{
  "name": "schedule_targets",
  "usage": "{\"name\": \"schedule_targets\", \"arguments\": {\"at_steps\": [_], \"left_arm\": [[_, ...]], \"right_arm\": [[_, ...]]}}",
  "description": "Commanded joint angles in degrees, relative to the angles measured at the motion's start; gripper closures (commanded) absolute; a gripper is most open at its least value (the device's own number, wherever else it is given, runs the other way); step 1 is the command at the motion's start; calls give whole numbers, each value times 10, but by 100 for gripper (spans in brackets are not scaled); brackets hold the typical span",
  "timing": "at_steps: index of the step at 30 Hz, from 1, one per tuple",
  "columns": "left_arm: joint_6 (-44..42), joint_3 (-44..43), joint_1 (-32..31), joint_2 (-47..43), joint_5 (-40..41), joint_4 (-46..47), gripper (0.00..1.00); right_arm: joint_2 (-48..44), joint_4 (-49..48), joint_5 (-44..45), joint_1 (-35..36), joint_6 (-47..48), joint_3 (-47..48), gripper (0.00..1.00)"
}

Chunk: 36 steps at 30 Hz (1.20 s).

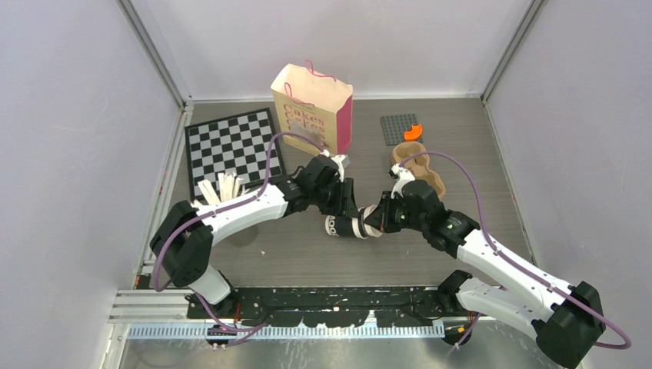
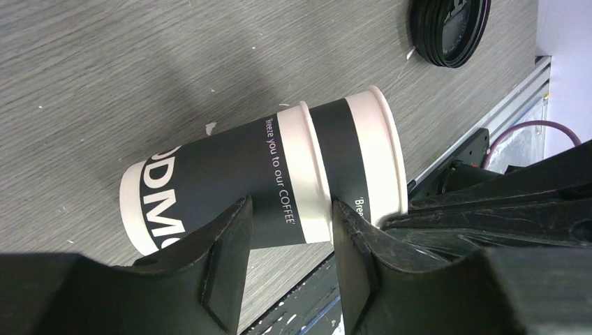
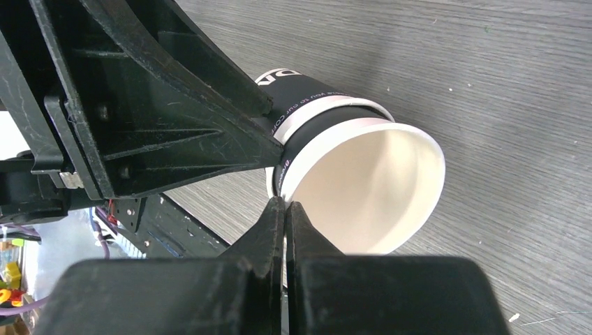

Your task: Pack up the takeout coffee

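Middle of the worktop [image 1: 461, 146], between my two arms, is where the coffee cups [image 1: 350, 227] are: two of them jammed one inside the other, lying on their side with no lids on. My right claw [image 3: 285, 206] is pinched shut on the rim of the inner cup [image 3: 370, 181]. My left claw [image 2: 292, 206] sits half open, tips against the outer cup [image 2: 209, 174] and either side of its rim, not squeezing anything as far as I can see. Can't tell if the pair rests on the wood or hangs just above it. Guessing here, but empty paper like this is feather-light and crushes easily, and the sleeve looks slick. I'd hold at the rolled rim, the stiffest bit, and go gently.
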<state>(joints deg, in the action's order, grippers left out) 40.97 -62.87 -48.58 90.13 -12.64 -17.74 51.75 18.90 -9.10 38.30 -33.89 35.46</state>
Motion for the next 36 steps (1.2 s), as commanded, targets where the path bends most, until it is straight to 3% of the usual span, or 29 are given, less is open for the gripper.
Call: {"name": "schedule_targets", "arguments": {"at_steps": [1, 11, 17, 22, 36], "left_arm": [[-8, 6, 1, -13, 25, -27, 54], [-29, 0, 9, -47, 44, -64, 56], [-34, 16, 61, -118, 31, -88, 47], [-33, 45, 91, -146, 80, -135, 52], [-55, 21, 91, -66, 185, -226, 63]], "right_arm": [[-6, -24, 12, 3, 13, 35, 100], [2, -38, 17, 4, 7, 52, 100], [19, -57, 11, 3, 5, 54, 100], [38, -73, 4, 4, -4, 55, 100], [88, -100, 11, 6, -6, 67, 100]]}}
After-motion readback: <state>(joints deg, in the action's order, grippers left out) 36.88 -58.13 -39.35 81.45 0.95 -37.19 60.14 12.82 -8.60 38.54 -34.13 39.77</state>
